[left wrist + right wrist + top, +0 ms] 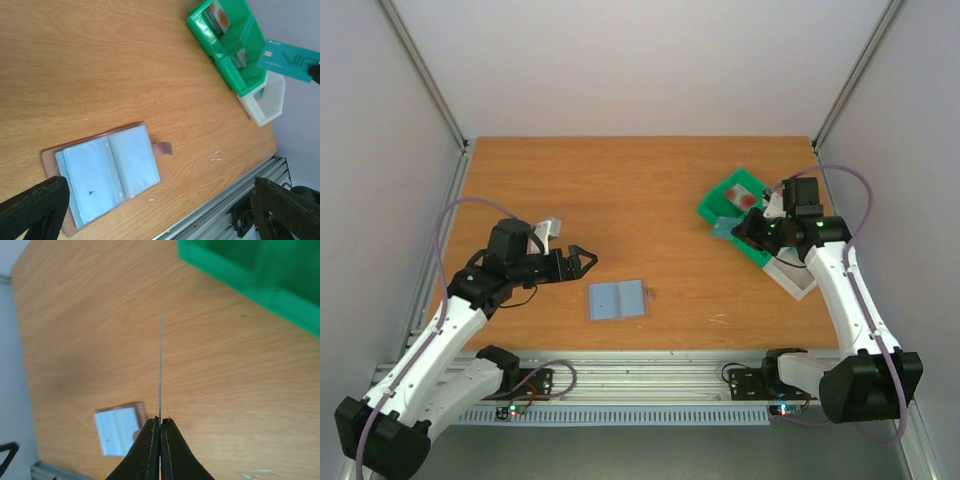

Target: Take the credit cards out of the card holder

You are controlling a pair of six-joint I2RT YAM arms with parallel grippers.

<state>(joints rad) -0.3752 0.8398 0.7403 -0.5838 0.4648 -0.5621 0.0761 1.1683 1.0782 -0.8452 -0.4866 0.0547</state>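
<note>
Thin teal-green plastic card (287,60) reads as light, stiff, slick: pinch an edge. Jaws of right gripper (160,422) pressed on its end, near the green compartmented plastic tray (235,270). Jaws of left gripper (588,262) spread, empty. Open tan bifold card holder (107,175) on wooden tabletop (620,190), well apart from tray. Right wrist sees card edge-on only; left wrist shows its face.

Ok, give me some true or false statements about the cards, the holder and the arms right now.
1. The holder lies open on the table. True.
2. The right fingers are shut on a teal card. True.
3. The left fingers grip the holder. False: the left fingers are open, clear of it.
4. The green tray is empty. False: the green tray holds a reddish card.
</note>
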